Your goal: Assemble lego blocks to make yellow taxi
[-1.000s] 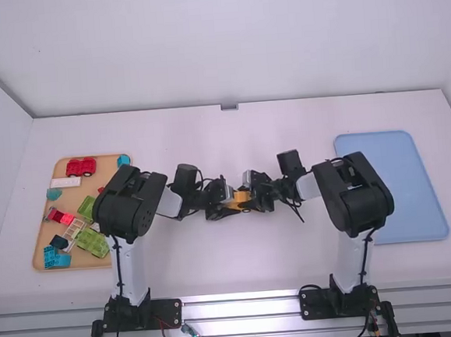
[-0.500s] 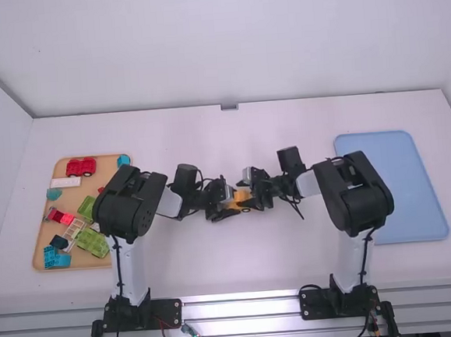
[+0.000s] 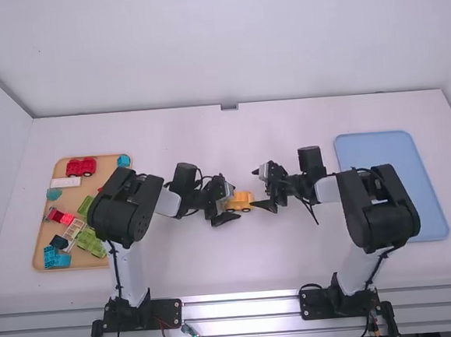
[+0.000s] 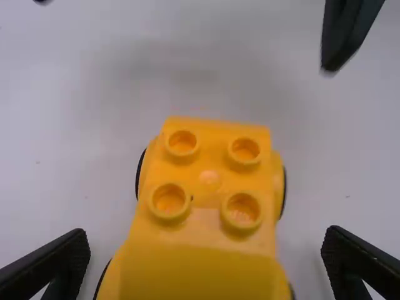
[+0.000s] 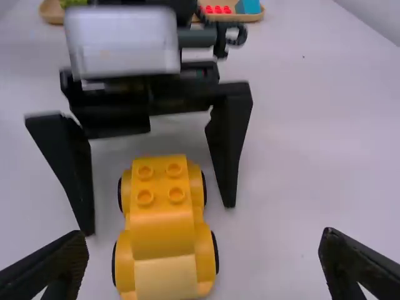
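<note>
We have the white desk (image 3: 218, 267) carrying everything. Blue tray (image 3: 410, 166) lies by its right edge. Tan tray (image 3: 75, 197) sits near its left edge, loaded with colored pieces. Left gripper (image 3: 234, 201): released, fingers spread on both sides of the yellow car, holding nothing. Right gripper (image 3: 254, 188): also released, fingers apart, just beside the car's other end. We see the yellow car (image 3: 240, 202) upright on the desk, roughly midway between left and right edges and between far and near edges; four studs on top. In the tan tray, we tag a green piece (image 3: 91, 242) toward its near right corner, a red car (image 3: 81, 166) by the far edge, a white block (image 3: 65, 182) nearby.
</note>
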